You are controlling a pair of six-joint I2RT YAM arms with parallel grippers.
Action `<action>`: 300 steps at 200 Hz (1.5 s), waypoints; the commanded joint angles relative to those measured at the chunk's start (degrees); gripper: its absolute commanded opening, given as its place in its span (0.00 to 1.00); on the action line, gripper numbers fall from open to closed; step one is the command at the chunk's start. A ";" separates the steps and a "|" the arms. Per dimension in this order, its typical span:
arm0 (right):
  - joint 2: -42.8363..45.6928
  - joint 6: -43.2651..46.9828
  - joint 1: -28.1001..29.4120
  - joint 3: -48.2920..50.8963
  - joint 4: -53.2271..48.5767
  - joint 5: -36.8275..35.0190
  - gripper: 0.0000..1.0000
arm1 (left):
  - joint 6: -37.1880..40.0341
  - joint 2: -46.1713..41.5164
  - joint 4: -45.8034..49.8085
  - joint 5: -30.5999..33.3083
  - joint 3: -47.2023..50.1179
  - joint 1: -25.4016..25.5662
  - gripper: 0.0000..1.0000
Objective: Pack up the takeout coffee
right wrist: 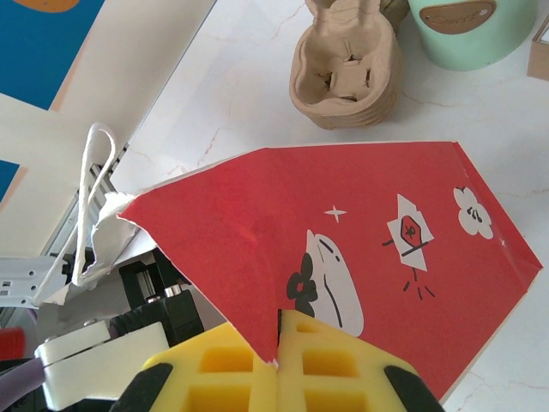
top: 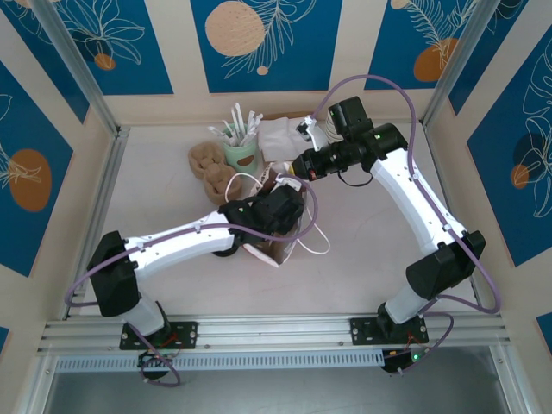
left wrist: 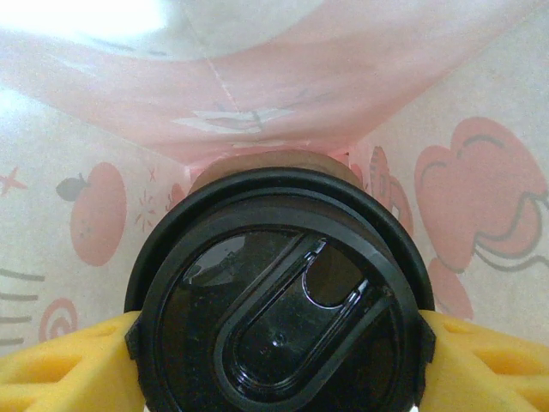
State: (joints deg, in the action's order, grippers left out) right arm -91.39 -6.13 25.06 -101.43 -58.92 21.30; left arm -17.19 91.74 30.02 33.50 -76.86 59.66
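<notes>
The left arm reaches low across the table (top: 172, 198) from its base at the near left corner, forearm stretched towards the middle. Its wrist is buried in the mouth of the red bag (right wrist: 343, 223). In the left wrist view, the left gripper (left wrist: 279, 336) has its yellow fingers (left wrist: 60, 378) spread wide and set against either side of the takeout coffee (left wrist: 279, 300). They clasp it just under the rim of the black lid. The cup sits inside the bag with its lid facing the wrist camera. The pale pink inner walls close around it, and the printed figures show through them. The right arm rises from its base at the near right, bends at the elbow and comes back in towards the centre with its wrist turned left. The right gripper (right wrist: 279, 350) has its fingers pressed together, pinching an edge of the bag's red panel between them. By count there are two arms, two cups of coffee and one bag. The bag has two white string handles (top: 315, 237), sticking out in loops from its mouth. At the far side stand one pile of brown pulp cup carriers (top: 211, 168), one mint-green tub (top: 242, 153) holding white sticks, and one heap of white napkins (top: 280, 134). How many carriers are in the pile cannot be told.
</notes>
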 commanded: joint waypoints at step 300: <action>-6.84 -9.47 -7.13 -13.05 -1.07 3.95 0.45 | -9.02 17.44 14.94 -7.31 -18.31 -7.14 0.71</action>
State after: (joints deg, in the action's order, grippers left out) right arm -99.15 -11.88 19.42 -109.30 -57.21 23.35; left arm -24.51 106.72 41.65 26.59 -92.51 53.19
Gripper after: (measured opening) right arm 0.449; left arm 0.716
